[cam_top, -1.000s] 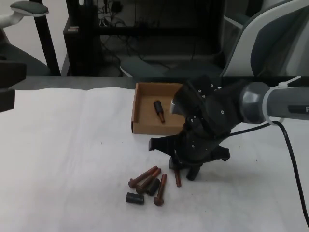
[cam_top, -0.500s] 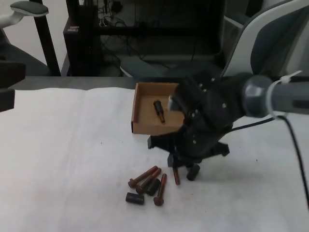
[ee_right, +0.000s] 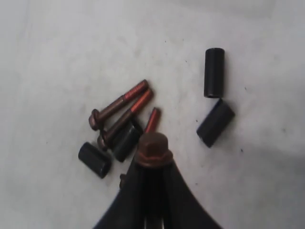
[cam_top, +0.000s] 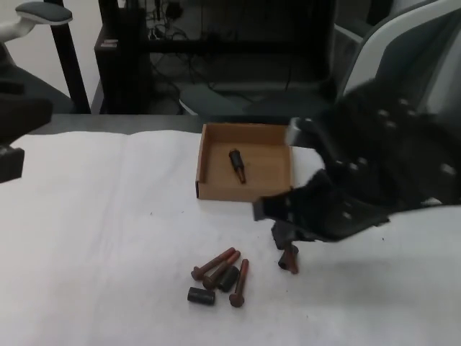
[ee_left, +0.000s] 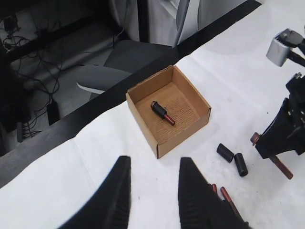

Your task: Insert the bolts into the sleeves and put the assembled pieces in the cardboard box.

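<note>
No text, label or number is legible.

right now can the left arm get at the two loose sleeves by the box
Probably yes: the sleeves lie bare, the left gripper is open, though the right gripper hangs close beside them.

I see the white sheet over the bench (cam_top: 86, 238) as matt and faintly creased; cloth or paper, I cannot tell. The open brown cardboard box (cam_top: 238, 191) has a dull, fibrous, raw-paper surface. The loose reddish-brown hex-head bolts (ee_right: 116, 110) look like metal with a dull coppery finish and ribbed threads, as does the held bolt (ee_right: 152, 149) in the right gripper (ee_right: 152, 164). Its black fingers (ee_right: 183, 200) seem smooth matt plastic. The short black cylindrical sleeves (ee_right: 214, 72) are smooth and satin-dark.
</note>
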`<state>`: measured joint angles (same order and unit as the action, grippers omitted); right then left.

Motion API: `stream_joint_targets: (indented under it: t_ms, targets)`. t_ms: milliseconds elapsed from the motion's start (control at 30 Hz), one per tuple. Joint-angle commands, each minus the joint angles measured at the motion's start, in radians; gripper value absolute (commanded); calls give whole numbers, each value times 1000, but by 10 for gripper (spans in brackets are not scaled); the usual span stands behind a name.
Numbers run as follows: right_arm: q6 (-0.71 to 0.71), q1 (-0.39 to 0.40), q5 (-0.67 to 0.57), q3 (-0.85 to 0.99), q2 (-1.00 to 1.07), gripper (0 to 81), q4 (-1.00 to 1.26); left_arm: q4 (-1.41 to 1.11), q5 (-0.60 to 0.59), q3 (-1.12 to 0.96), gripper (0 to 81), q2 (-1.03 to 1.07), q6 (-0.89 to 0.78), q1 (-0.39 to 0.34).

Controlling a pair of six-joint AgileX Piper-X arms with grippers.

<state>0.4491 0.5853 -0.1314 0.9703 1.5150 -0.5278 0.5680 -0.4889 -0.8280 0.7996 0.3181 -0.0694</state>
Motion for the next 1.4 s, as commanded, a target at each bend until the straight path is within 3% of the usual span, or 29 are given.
stream_joint_targets:
  t_ms: [0,200,333,467,633,767,967,1067,1167,1200,1367]
  targets:
    - [5,4,-1,-82,-100,6,68,-4,-20,-6,346,-8,12,-4]
    - [-3,4,-13,-236,-282,6,189,21,-89,-6,346,0,39,-55]
    - [-6,4,-40,-312,-380,6,286,88,-72,-6,346,40,107,-174]
    - [-19,4,-84,-336,-425,6,319,92,21,-6,346,128,168,-317]
    - [-75,4,-122,-335,-430,6,380,89,74,-6,346,294,221,-411]
    - [-75,4,-130,-335,-430,6,392,55,143,-6,346,405,231,-430]
    - [-75,4,-144,-335,-430,6,392,35,71,-6,363,522,293,-430]
    - [-75,4,-155,-335,-430,6,392,57,27,-6,487,562,357,-430]
    - [-92,4,-185,-335,-430,6,392,54,32,-6,678,582,399,-430]
    - [-92,4,-192,-335,-430,6,392,55,36,-6,697,585,411,-430]
    - [-92,4,-215,-335,-430,6,392,59,37,-6,645,596,530,-430]
